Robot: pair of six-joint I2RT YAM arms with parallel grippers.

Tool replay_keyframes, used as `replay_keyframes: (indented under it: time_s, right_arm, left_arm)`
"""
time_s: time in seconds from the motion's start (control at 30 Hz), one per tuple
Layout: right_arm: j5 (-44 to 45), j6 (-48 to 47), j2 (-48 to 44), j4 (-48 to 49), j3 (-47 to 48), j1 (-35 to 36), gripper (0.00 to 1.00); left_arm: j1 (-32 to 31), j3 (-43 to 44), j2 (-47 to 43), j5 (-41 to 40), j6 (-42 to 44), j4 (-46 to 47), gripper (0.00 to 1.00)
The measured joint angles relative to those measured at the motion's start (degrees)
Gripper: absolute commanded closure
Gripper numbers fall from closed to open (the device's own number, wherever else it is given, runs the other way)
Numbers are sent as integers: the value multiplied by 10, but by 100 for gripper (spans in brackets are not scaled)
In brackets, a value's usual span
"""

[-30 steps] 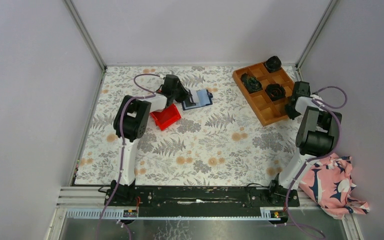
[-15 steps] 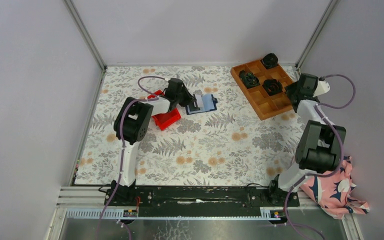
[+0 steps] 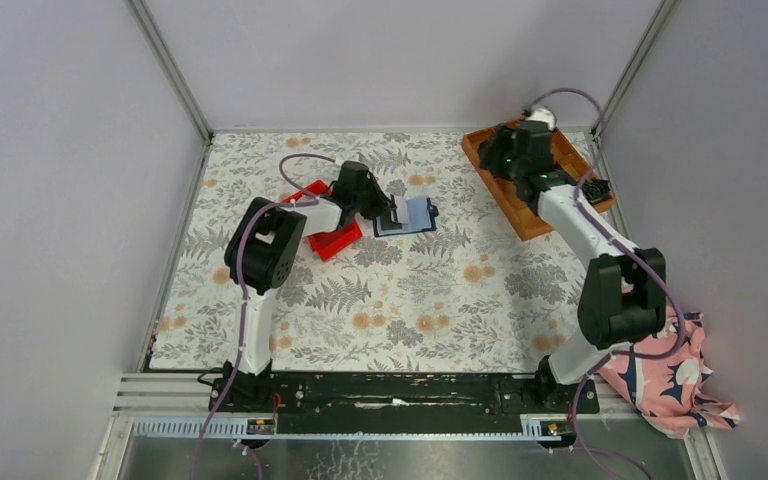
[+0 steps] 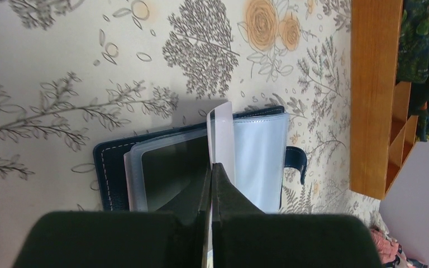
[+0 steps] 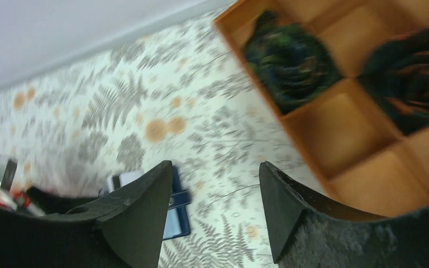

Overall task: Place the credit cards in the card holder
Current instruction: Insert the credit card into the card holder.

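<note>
A white credit card (image 4: 222,134) stands on edge, pinched in my left gripper (image 4: 212,167), which is shut on it. The card's far end reaches over the open card holder (image 4: 109,167), a navy wallet with clear pockets (image 4: 260,162) and a snap tab (image 4: 296,163). From above, the left gripper (image 3: 392,212) sits at the card holder's (image 3: 420,216) left side. My right gripper (image 5: 215,167) is open with nothing in it. It hovers at the wooden tray's left edge, with the card holder (image 5: 180,220) on the table off to its left.
A red bin (image 3: 332,238) lies just left of the wallet under the left arm. The wooden grid tray (image 5: 341,123) at the back right holds dark rolled fabric bundles (image 5: 290,58). A pink patterned cloth (image 3: 665,375) lies off the table's right edge.
My right arm swung from the table's right edge up and left over the tray, and its jaws opened. My left gripper moved the white card and the wallet slightly right and toward me.
</note>
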Motion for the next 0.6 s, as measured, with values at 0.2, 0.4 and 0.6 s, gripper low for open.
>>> replay_keyframes:
  time_s: [0.2, 0.4, 0.6]
  right_arm:
    - [-43, -59, 90, -17, 35, 94, 36]
    - [-62, -82, 155, -41, 33, 157, 48]
    - [-63, -92, 166, -40, 25, 199, 61]
  left_arm:
    - [-18, -12, -11, 0, 6, -2, 100]
    - [-33, -22, -18, -1, 9, -5, 100]
    - [-45, -29, -25, -5, 9, -5, 100]
